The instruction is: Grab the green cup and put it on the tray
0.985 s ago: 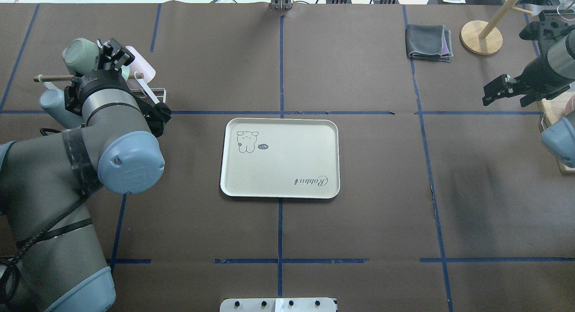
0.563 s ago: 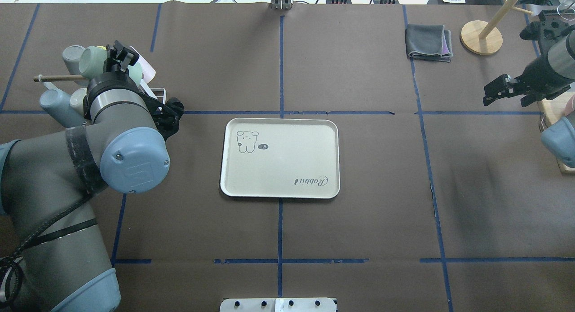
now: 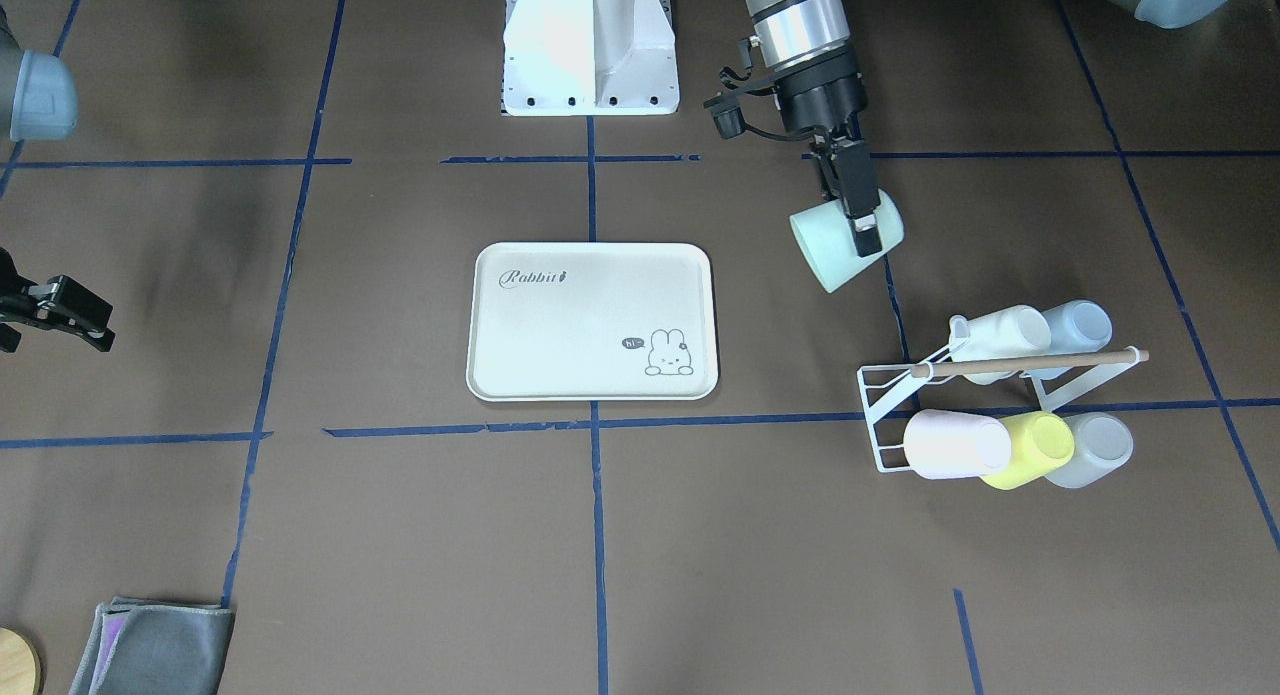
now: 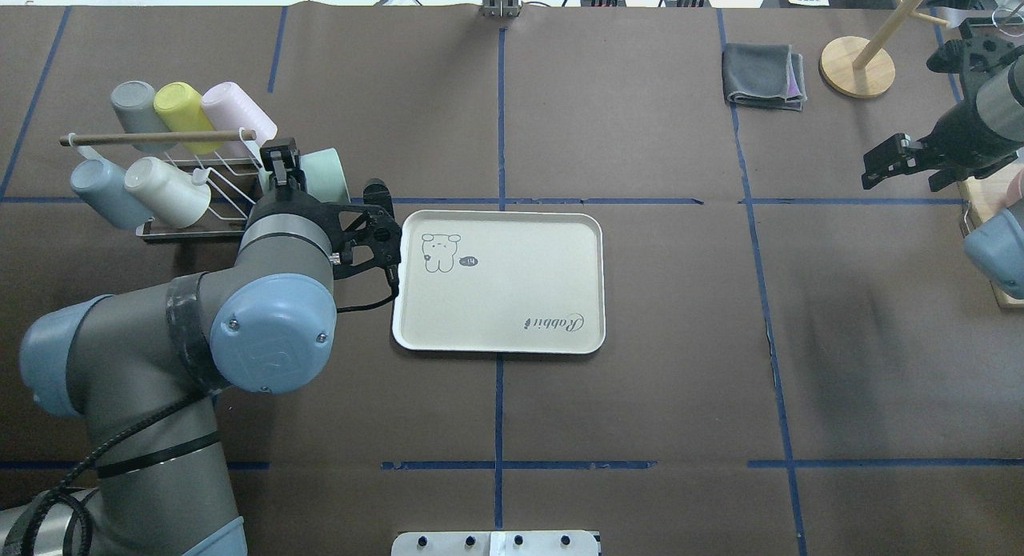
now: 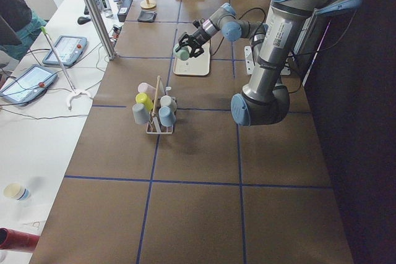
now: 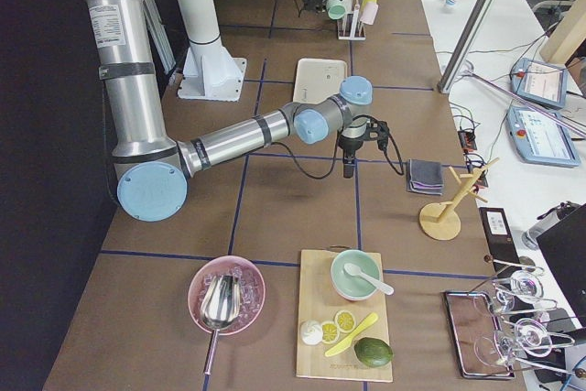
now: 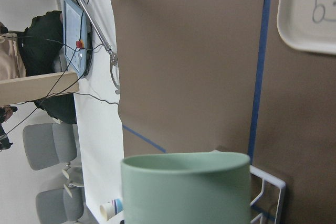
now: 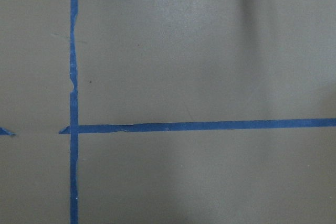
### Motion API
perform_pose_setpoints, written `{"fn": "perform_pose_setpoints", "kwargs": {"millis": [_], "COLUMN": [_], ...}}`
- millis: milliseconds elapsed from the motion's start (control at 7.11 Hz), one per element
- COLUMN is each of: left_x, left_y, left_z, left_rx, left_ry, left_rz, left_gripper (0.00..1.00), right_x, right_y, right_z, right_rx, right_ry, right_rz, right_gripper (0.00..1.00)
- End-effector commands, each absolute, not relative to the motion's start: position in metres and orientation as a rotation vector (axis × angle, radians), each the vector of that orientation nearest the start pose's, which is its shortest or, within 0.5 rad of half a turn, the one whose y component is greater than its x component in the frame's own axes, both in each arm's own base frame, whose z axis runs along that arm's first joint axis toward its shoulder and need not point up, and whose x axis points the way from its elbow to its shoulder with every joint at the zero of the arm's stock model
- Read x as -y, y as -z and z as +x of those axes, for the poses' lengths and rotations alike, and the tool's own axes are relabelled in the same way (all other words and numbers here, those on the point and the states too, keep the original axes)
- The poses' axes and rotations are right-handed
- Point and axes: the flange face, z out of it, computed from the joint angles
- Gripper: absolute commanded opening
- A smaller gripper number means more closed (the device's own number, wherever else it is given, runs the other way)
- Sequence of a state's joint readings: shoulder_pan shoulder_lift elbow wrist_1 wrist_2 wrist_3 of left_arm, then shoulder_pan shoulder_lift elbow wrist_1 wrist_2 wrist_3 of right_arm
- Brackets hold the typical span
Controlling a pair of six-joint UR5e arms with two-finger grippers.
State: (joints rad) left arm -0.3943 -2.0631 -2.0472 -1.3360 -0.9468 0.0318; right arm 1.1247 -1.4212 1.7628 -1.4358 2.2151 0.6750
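Observation:
The pale green cup [image 3: 838, 250] lies tilted on its side in the air, held by my left gripper [image 3: 862, 223], which is closed around its body. In the overhead view the green cup [image 4: 326, 176] hangs just beyond the far left corner of the cream Rabbit tray [image 4: 496, 292], with the left gripper [image 4: 286, 172] next to the rack. The cup fills the bottom of the left wrist view [image 7: 186, 190], and a tray corner [image 7: 310, 19] shows at top right. The tray [image 3: 570, 335] is bare. My right gripper [image 4: 876, 164] is open and empty at the far right.
A white wire rack [image 3: 885, 415] holds a yellow cup [image 3: 1035, 445], pink, white and pale blue cups under a wooden rod. A folded grey cloth [image 4: 764, 76] and a wooden stand [image 4: 856, 66] sit at the back right. The right wrist view shows blue tape lines.
My left arm has swung right, carrying the green cup away from the rack toward the tray's far left corner. The right arm has barely moved.

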Motion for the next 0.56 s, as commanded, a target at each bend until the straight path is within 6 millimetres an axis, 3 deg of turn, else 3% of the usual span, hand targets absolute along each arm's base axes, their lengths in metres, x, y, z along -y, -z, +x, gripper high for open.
{"fn": "perform_pose_setpoints", "kwargs": {"millis": [0, 141, 422], "left_x": [0.389, 0.389, 0.395], "left_y": [-0.22, -0.23, -0.253], "left_z": [0.484, 0.508, 0.534], "left_rx": [-0.126, -0.26, -0.469], "left_ry": [-0.63, -0.512, -0.33], "left_rz": [1.057, 1.109, 1.182], "left_gripper": [0.04, 0.04, 0.04], "right_x": [0.536, 0.535, 0.536], "right_y": [-0.476, -0.475, -0.476], "right_z": [-0.174, -0.174, -0.174], "right_rx": [0.779, 0.78, 0.778], "right_ry": [-0.065, -0.064, -0.065], "right_rz": [0.054, 0.056, 0.055], "right_gripper": [1.0, 1.0, 1.0]}}
